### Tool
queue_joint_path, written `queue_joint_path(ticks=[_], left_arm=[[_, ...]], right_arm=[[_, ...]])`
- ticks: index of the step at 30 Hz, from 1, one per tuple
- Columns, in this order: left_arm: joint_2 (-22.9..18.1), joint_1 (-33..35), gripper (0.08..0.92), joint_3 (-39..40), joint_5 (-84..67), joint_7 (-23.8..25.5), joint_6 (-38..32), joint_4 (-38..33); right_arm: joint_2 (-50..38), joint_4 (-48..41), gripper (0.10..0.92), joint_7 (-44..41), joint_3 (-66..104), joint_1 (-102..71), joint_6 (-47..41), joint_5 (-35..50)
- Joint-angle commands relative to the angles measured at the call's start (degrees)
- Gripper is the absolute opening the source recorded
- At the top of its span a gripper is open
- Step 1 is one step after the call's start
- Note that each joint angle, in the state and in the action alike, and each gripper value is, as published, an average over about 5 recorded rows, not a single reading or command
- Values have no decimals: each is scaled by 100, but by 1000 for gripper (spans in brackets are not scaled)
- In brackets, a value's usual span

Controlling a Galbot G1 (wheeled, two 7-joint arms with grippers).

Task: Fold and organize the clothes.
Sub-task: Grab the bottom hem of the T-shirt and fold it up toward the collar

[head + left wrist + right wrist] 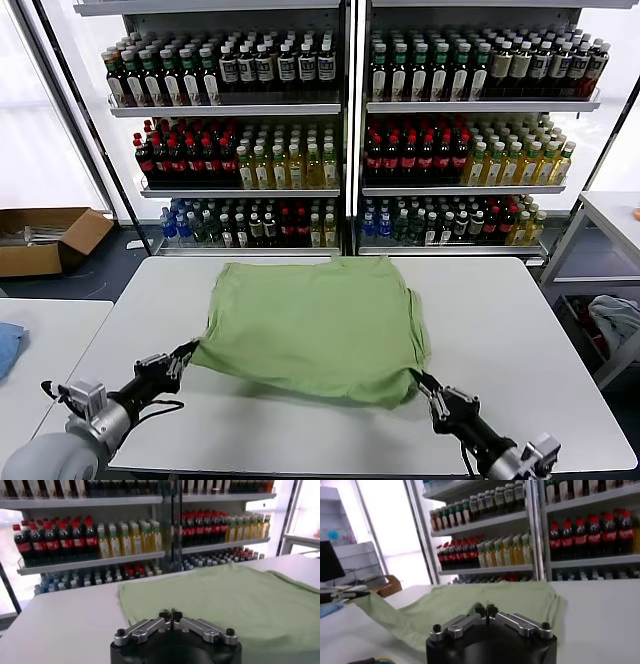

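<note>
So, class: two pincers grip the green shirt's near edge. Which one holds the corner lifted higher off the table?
The right pincer: its corner of the green shirt sits slightly higher above the table than the left pincer.

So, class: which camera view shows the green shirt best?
The head view: the whole green shirt lies spread on the table, both near corners pinched. The left wrist view shows one side; the right wrist view, a rumpled corner.
</note>
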Motion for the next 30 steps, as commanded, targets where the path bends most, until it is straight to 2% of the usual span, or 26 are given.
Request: queue_joint_path(ticks=[1,9,18,20,24,30], left_arm=[[216,-1621,101,571,-964,-220,297,1027],[71,-2613,101,1309,-982,-253,344,2274],[-196,-3007,101,1610,-585,-250,275,3095],[-221,-3023,101,1615,-520,-260,263,3191],[-240,-2952,111,1537,-283,-280,287,3241],[-111,-2521,255,1179,-174,-299,291,2986]], right_arm=[[-12,-914,107,123,-436,1533,-88,156],[126,-2586,107,92,-1270,3024,0,-179],[257,-4034,112,-51,-1890,4038,53,-443],[275,-4135,130,-51,-1973,4075,19,-610],[237,-3990,224,30,-1985,3924,-41,-857],[-8,-3026,389,186,-1698,3333,-348,-1355]])
